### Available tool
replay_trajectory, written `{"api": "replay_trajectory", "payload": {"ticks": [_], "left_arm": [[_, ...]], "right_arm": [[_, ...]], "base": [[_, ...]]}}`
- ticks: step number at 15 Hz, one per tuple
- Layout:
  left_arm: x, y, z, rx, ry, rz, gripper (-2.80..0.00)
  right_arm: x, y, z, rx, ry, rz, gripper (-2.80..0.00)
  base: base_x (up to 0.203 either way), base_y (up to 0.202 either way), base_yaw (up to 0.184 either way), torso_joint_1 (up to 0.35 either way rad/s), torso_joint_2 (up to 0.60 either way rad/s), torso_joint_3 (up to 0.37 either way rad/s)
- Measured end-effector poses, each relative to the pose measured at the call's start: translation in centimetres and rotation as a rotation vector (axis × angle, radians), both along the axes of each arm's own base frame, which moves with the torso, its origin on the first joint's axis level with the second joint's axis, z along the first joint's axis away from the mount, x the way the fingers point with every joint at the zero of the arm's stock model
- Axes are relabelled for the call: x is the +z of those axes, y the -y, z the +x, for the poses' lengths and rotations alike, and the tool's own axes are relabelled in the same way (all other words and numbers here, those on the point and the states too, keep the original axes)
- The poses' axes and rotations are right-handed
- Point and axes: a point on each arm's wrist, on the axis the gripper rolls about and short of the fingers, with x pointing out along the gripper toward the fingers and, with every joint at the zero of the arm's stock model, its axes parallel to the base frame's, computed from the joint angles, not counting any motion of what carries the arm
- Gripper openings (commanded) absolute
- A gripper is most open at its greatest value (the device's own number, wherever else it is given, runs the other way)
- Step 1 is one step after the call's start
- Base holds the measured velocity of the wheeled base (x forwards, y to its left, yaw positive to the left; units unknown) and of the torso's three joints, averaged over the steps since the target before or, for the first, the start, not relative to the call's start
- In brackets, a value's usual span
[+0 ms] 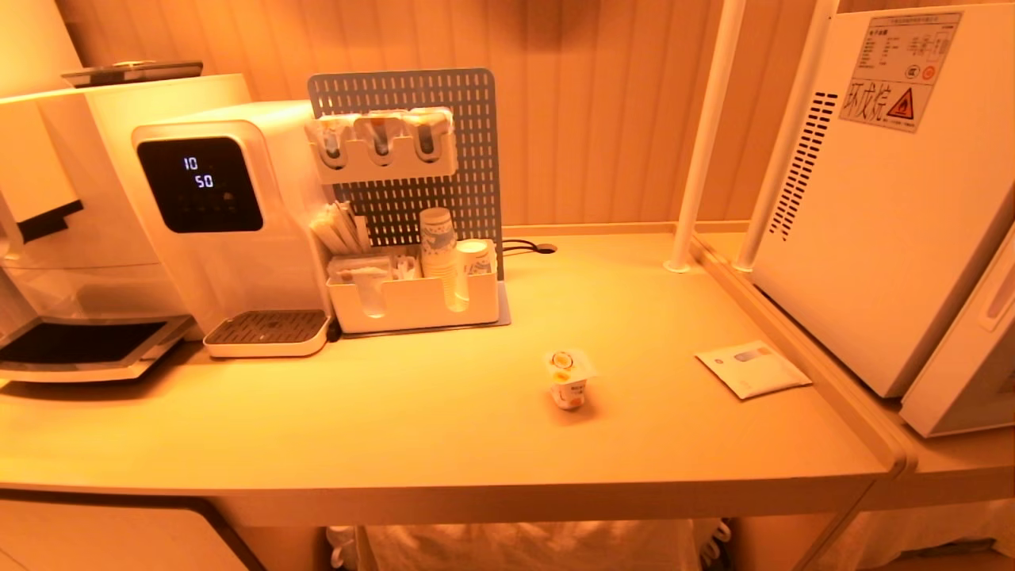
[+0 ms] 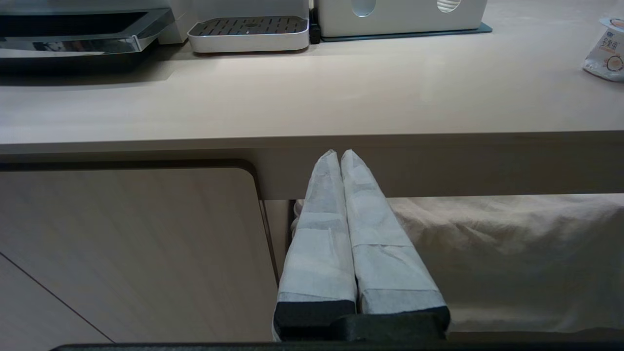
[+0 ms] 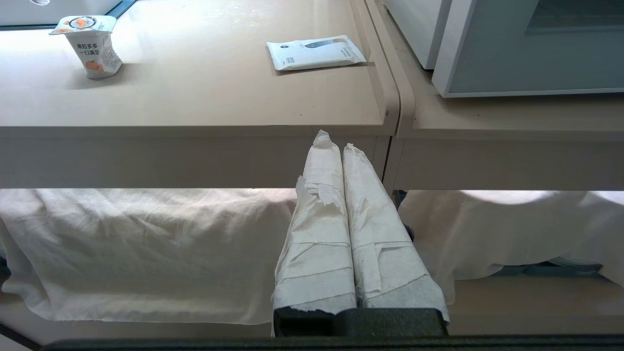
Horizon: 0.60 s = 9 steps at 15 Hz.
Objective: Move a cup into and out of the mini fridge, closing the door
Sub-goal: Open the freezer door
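Observation:
The cup (image 1: 568, 381), small and white with orange fruit marks and a square foil lid, stands upright on the pale counter (image 1: 444, 412); it also shows as the cup (image 3: 91, 46) in the right wrist view and the cup (image 2: 607, 48) in the left wrist view. The mini fridge (image 1: 888, 198) stands at the right on a lower shelf, its door (image 1: 971, 349) seen edge-on with the recessed handle (image 1: 997, 295). Whether the door is fully closed I cannot tell. My left gripper (image 2: 340, 153) and right gripper (image 3: 334, 141) both hang shut and empty below the counter's front edge, outside the head view.
A water dispenser (image 1: 230, 214) with a black screen and drip tray (image 1: 267, 331) stands at the back left. A pegboard organiser (image 1: 412, 293) holds taller paper cups (image 1: 438, 246). A flat white packet (image 1: 753, 369) lies near the fridge. Two white posts (image 1: 702, 143) rise behind. White cloth (image 3: 146, 243) hangs under the counter.

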Motion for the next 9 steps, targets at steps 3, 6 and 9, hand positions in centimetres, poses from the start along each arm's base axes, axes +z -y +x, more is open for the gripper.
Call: {"api": "replay_trajectory", "payload": {"ticks": [3,6,9], "left_arm": [[0.00,0.00,0.00,0.000,0.000,0.000,-2.80],[0.01,0.00,-0.01,0.000,0.000,0.001,-2.80],[0.00,0.00,0.00,0.000,0.000,0.001,-2.80]], "right_arm": [[0.00,0.00,0.00,0.000,0.000,-0.001,-2.80],[0.02,0.00,0.00,0.000,0.002,-0.004,-2.80],[0.01,0.00,0.00,0.000,0.001,0.000,-2.80]], "base": [[0.000,0.000,0.000,0.000,0.00,0.000],[0.000,0.000,0.000,0.000,0.00,0.000],[0.000,0.000,0.000,0.000,0.00,0.000]]}}
